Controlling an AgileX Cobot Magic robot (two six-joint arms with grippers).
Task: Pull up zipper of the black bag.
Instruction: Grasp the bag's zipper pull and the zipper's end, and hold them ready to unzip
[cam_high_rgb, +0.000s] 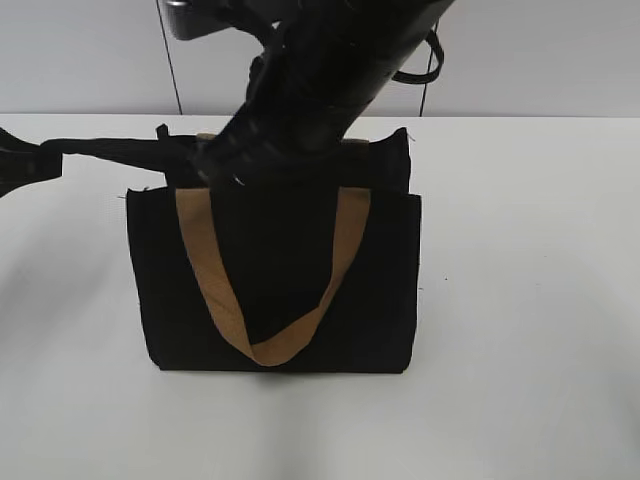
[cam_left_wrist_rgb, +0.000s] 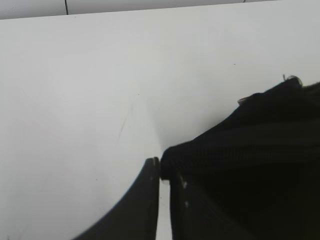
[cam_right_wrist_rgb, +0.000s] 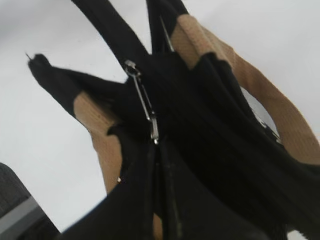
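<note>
A plain white table fills the scene, backed by a pale grey wall. At far left, the left tool pinches a drawn-out black end of the bag's top edge; in its wrist view, the two fingers stand closed on the black fabric. The black bag stands upright at the table's centre, one tan handle hanging in a loop down its front. The right arm comes down from above onto the bag's top, hiding its tool in the exterior view. In the right wrist view, the right tool is closed, its dark fingers meeting on the lower end of the zipper, whose silvery pull tab is stretched taut between the tan straps.
</note>
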